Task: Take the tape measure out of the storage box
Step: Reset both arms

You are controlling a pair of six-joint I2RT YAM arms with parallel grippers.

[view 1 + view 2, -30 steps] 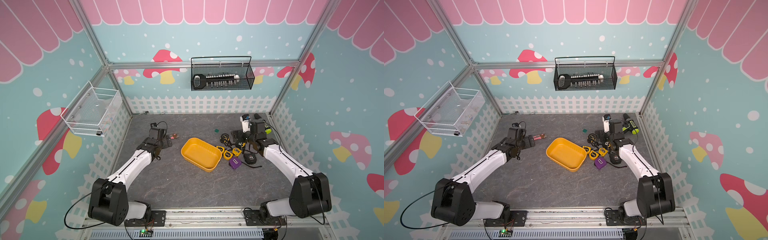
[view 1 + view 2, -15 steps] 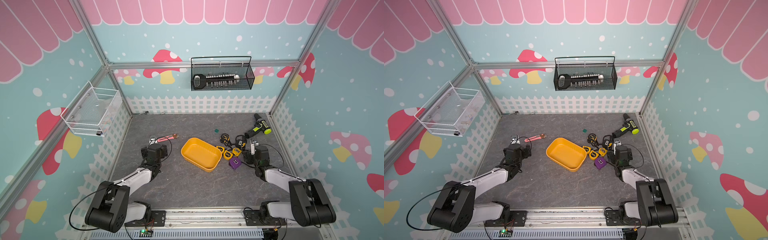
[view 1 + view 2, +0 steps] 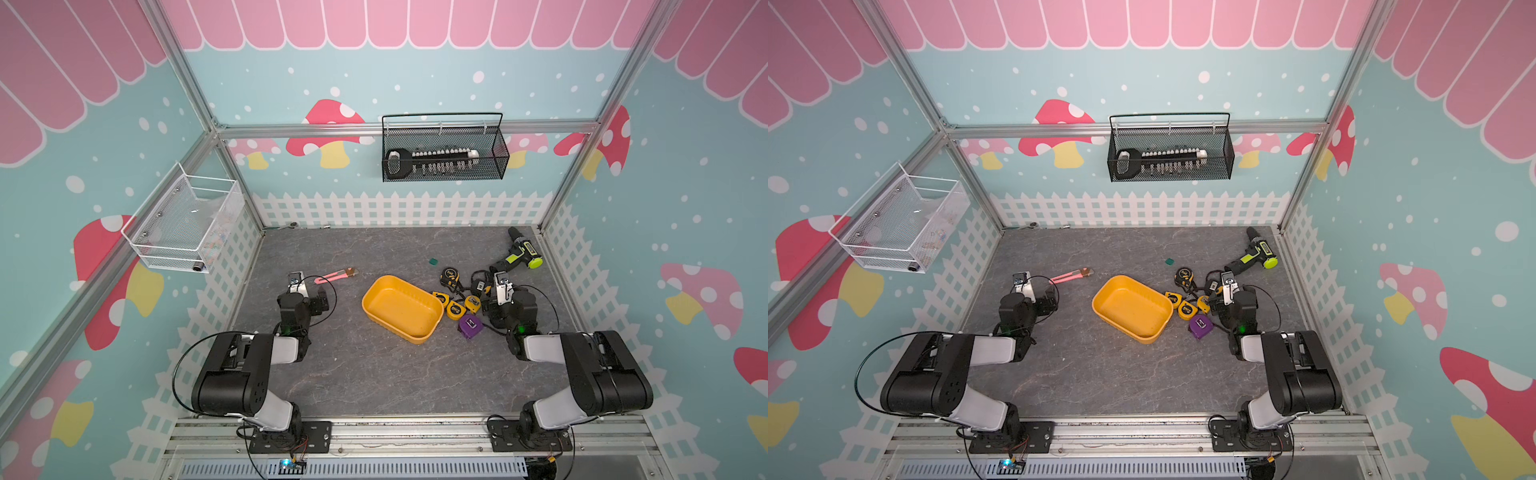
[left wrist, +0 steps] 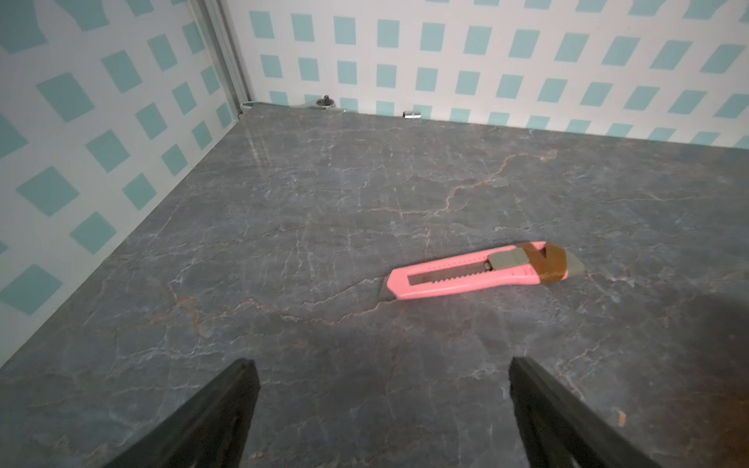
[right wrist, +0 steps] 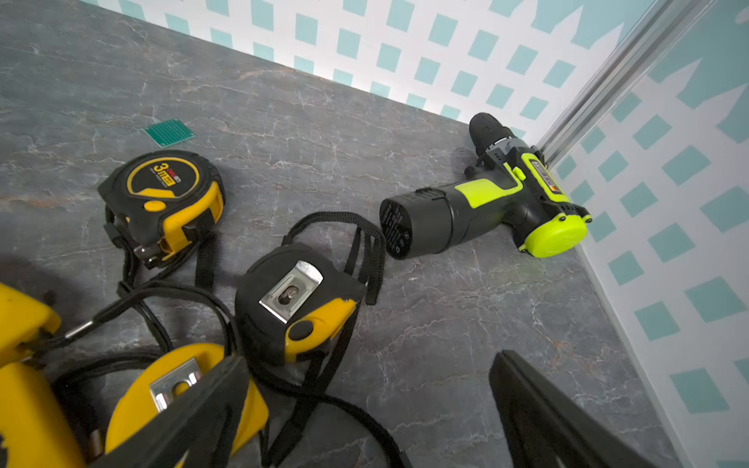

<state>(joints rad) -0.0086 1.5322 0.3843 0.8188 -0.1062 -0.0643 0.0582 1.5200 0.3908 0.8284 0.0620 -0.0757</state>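
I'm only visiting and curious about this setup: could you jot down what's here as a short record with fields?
Storage box: yellow, nothing inside
Tape measures: several, lying outside, beside the box
Left gripper: open, empty, near the pink utility knife
Right gripper: open, empty, by the tape measures
Drill: lying near a far corner

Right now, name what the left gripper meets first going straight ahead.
Probably the pink utility knife, just beyond its open fingers, unless the tilt brings it onto the bare table first.
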